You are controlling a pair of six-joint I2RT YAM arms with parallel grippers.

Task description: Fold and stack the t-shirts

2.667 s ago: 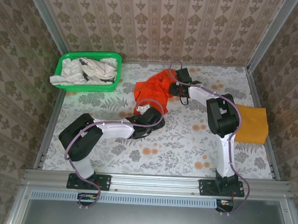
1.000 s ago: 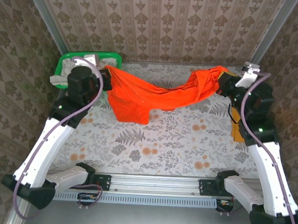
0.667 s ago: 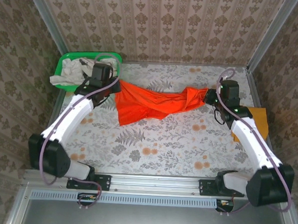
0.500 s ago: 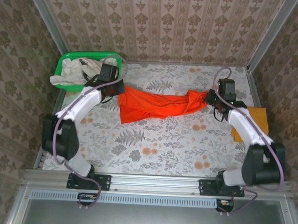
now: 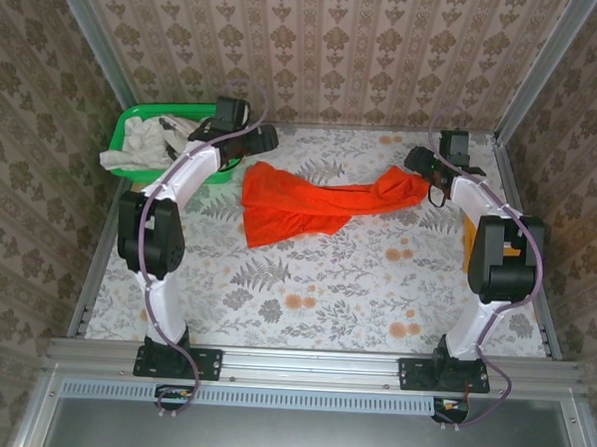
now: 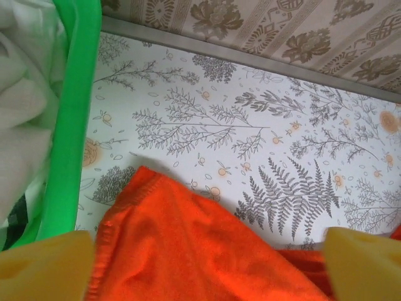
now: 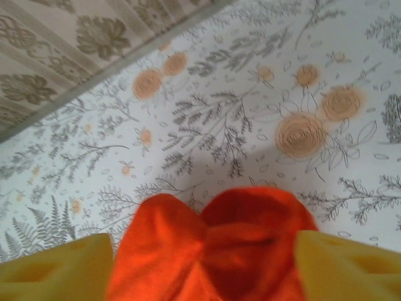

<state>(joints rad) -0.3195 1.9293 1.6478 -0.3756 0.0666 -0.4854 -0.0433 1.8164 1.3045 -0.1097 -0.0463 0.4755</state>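
Both my pincers stand open, grasping nothing: the left gripper (image 5: 256,141) just beside the green basket (image 5: 120,134), the right gripper (image 5: 423,163) well apart from it. The orange-red t-shirt (image 5: 305,204) lies slack between them, bunched at the end farthest from the basket. Risks, as I judge them: folding it as it lies would set creases, and my left pads could snag the basket rim.

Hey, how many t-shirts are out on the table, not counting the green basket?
2. The orange-red t-shirt lies spread across the far middle; the mustard yellow t-shirt is at the right edge, mostly hidden behind the right arm, so more could be covered there.
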